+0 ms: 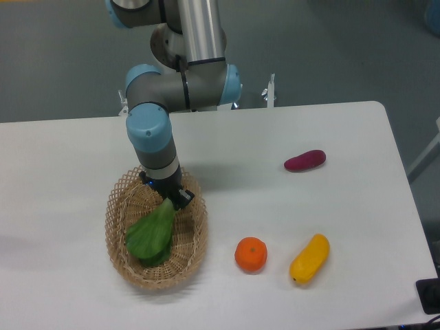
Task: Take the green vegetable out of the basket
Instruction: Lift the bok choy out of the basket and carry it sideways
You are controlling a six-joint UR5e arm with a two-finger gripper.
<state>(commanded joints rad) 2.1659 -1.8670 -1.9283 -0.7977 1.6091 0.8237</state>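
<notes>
While the yellow vegetable [310, 258] and the orange [251, 254] lie nearest the camera on the white table [330, 130], at about four o'clock from the basket [120, 206], the bok choy [150, 234] is inside the basket, its broad dark leaves toward seven o'clock and its pale stem pointing up toward one o'clock. The gripper [172, 198] is down at that stem end and appears to be pinching it, though the fingertips are partly hidden by the leaf and the wrist, so the hold cannot be seen fully. I judge the bok choy light and floppy: the leaves would bend, tear or slip out if squeezed, while the stem is firmer and thicker, which makes it the sensible place to hold. It may swing beneath the gripper when lifted. Farther back, at two o'clock, a purple sweet potato [304, 160] lies well apart.
</notes>
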